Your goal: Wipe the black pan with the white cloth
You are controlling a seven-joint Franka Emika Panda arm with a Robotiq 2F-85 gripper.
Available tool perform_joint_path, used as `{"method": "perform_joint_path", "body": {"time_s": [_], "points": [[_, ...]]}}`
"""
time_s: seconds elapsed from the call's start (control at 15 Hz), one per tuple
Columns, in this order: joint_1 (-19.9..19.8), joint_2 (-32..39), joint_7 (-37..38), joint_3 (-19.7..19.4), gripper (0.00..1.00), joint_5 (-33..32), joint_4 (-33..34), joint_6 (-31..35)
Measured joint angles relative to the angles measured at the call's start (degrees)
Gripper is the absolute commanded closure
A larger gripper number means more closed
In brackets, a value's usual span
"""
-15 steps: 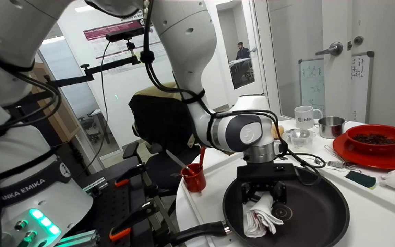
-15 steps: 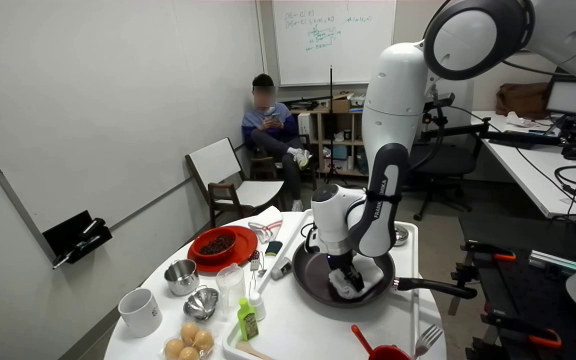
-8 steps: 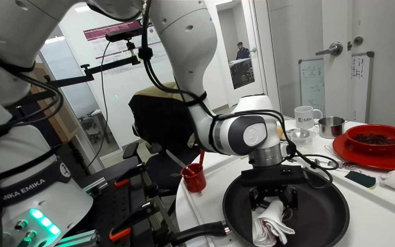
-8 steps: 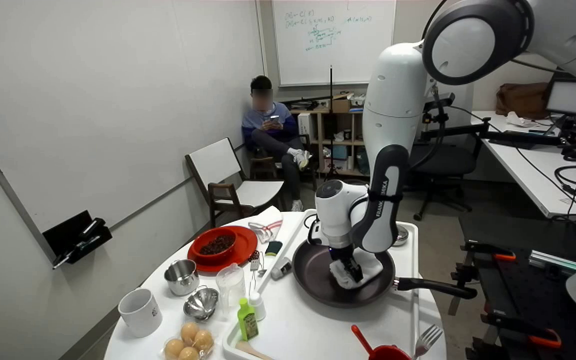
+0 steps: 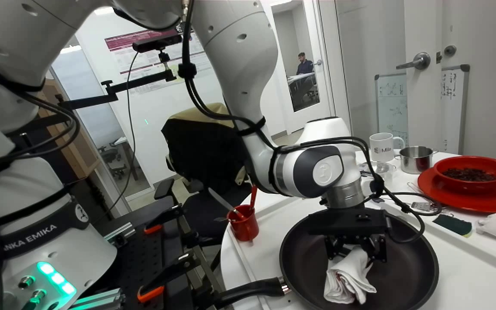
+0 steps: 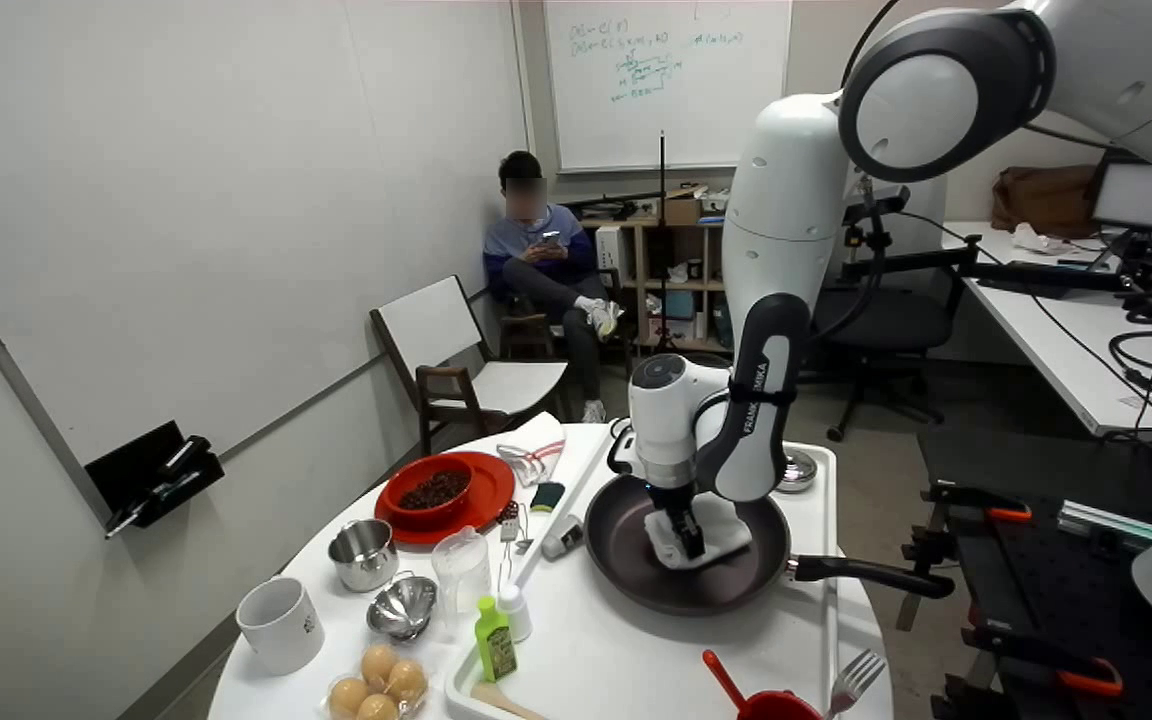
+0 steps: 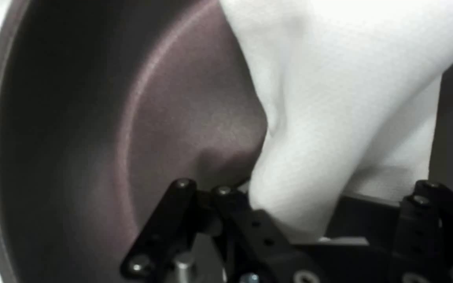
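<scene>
Looks matt with faint sheen on pan [image 7: 171,125], woven on cloth [image 7: 328,110], shiny metal on pot [image 5: 416,165], smooth on bowl [image 5: 467,186]

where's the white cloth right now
In an exterior view, the white cloth is inside the black pan, left of its handle in the picture, clamped in the gripper.

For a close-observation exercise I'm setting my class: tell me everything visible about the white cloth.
The white cloth looks like soft, finely textured fabric, bunched and wrinkled, with a hint of red between its folds in an exterior view. The gripper is shut on it, holding a gathered part; the rest spreads loosely inside the black pan, apparently resting on the pan's bottom. Folds and the gripper hide its full outline.
</scene>
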Motion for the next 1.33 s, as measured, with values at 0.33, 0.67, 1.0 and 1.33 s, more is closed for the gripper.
{"method": "perform_joint_path", "body": {"time_s": [0.33,0.67,1.0,1.33], "points": [[-2.1,-1.1,2.1,7.5,0.95,5.6,0.2,-1.4],[-3.2,-4.7,2.2,11.9,0.95,7.1,-1.6,0.4],[-4.7,-8.9,2.1,14.9,0.95,7.1,-5.1,3.1],[-6.1,-11.4,1.6,20.8,0.95,7.1,-8.8,4.4]]}}
